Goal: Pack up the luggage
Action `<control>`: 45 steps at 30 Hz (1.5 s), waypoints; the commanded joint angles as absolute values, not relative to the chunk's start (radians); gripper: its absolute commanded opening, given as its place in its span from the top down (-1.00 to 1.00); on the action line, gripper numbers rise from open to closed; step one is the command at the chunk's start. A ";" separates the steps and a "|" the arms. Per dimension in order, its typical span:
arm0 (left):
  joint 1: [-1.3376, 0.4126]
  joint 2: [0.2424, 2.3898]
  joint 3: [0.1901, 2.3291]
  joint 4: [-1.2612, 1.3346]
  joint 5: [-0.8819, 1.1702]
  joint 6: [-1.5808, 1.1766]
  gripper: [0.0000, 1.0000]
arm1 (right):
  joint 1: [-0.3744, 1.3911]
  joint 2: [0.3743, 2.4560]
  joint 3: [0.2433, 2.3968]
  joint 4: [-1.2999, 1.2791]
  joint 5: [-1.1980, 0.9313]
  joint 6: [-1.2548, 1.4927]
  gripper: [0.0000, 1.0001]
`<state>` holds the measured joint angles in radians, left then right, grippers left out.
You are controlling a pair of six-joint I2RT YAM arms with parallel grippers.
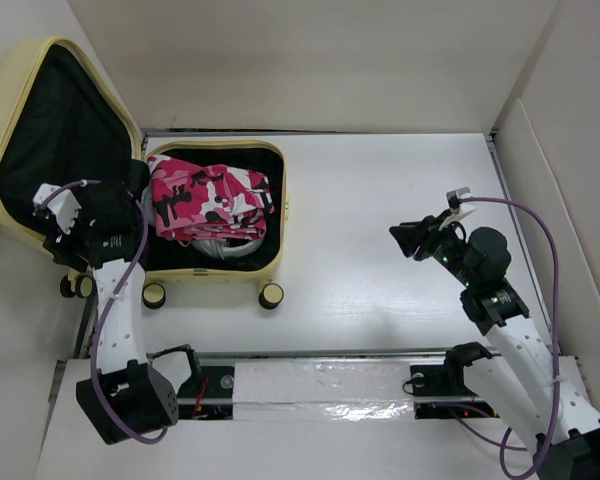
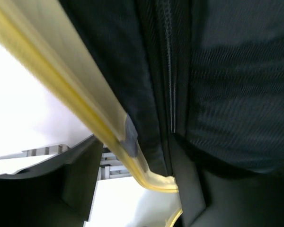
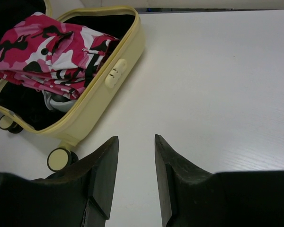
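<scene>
**Left tool at the lid's rim, right tool standing off**

The luggage (image 3: 125, 59) lies open on the surface (image 1: 380, 250) with a pink camouflage garment (image 1: 210, 200) in its base. Its lid (image 1: 60, 130) is propped up directly in front of the left tool (image 2: 135, 179). The lid's yellow rim runs slantwise between that tool's parted jaws, which are not visibly clamped. The right tool (image 3: 136, 146) is partly open and empty, with the luggage well off to its front-left. The left arm looks better placed to swing the lid.
</scene>
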<state>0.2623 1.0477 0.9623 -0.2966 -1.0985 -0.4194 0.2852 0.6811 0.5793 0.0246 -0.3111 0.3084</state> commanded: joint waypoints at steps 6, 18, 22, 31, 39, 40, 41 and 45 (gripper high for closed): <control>0.268 1.080 1.085 -0.252 -1.163 -0.357 0.48 | 0.322 0.706 0.635 0.022 -0.275 0.279 0.15; -0.196 0.988 0.945 0.181 -1.274 0.112 1.00 | 0.322 0.752 0.640 0.028 -0.247 0.282 0.14; -0.452 0.989 0.824 0.422 -1.397 0.406 1.00 | 0.322 0.767 0.641 0.020 -0.212 0.282 0.13; -0.797 0.933 0.842 -0.169 -1.315 -0.061 0.49 | 0.322 0.749 0.641 0.012 -0.192 0.281 0.05; -1.331 1.066 1.026 -0.558 -1.028 -0.251 -0.19 | 0.331 0.762 0.644 0.006 -0.163 0.281 0.02; -1.368 1.096 1.092 -0.563 -1.022 -0.250 -0.19 | 0.331 0.759 0.644 0.006 -0.160 0.281 0.03; -1.431 1.127 1.132 -0.577 -1.029 -0.255 -0.19 | 0.331 0.759 0.644 0.006 -0.156 0.281 0.07; -1.413 1.261 1.321 -0.504 -1.122 -0.198 -0.24 | 0.331 0.756 0.637 0.017 -0.149 0.282 0.53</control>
<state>-1.4384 1.2423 1.2022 -0.5396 -1.0653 -0.1932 0.3225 0.7666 0.5957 -0.0010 -0.1719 0.2905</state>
